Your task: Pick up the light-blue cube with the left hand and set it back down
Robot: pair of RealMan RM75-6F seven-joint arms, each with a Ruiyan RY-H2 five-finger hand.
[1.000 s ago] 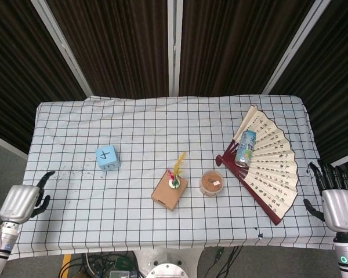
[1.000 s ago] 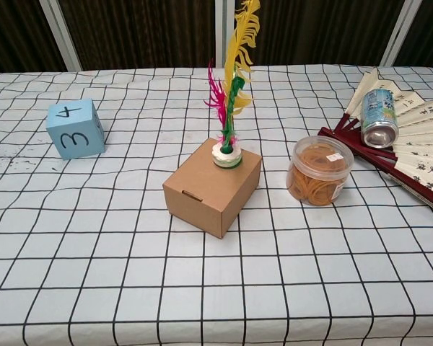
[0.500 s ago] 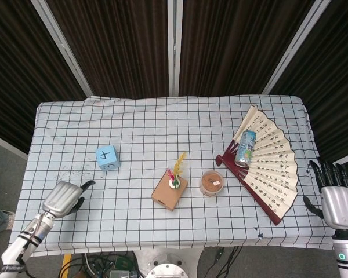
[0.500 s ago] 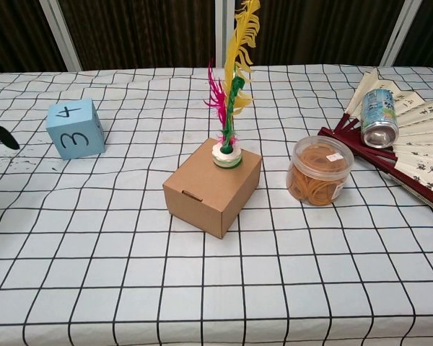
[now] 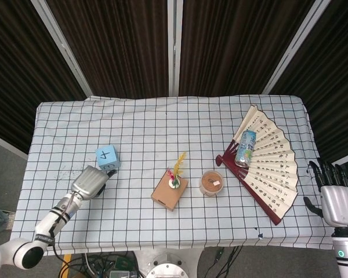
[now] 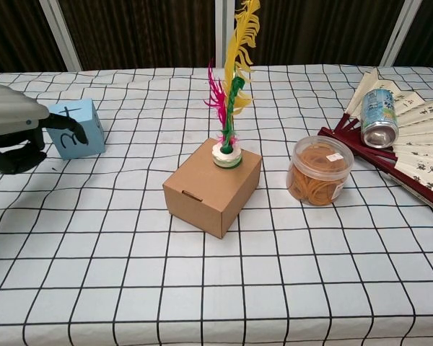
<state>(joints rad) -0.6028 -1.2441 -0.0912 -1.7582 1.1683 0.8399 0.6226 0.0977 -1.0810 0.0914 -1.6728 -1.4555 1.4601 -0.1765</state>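
Observation:
The light-blue cube [image 5: 107, 157] with black numbers on its faces sits on the checked tablecloth at the left; it also shows as the cube [image 6: 83, 130] in the chest view. My left hand [image 5: 91, 182] is just in front of the cube, its dark fingers partly curled and reaching toward the cube's near face, holding nothing. In the chest view the left hand [image 6: 18, 133] partly covers the cube's front. My right hand [image 5: 339, 200] hangs off the table's right edge, fingers apart and empty.
A cardboard box [image 5: 169, 192] with a feathered shuttlecock [image 6: 232, 94] on top stands mid-table. A clear tub of rubber bands [image 5: 211, 182] is right of it. A can [image 5: 245, 148] lies on an open paper fan [image 5: 269, 165] at the right.
My left hand has moved from the table's left edge inward and forward to the cube's near side. The cube and my right hand have stayed put.

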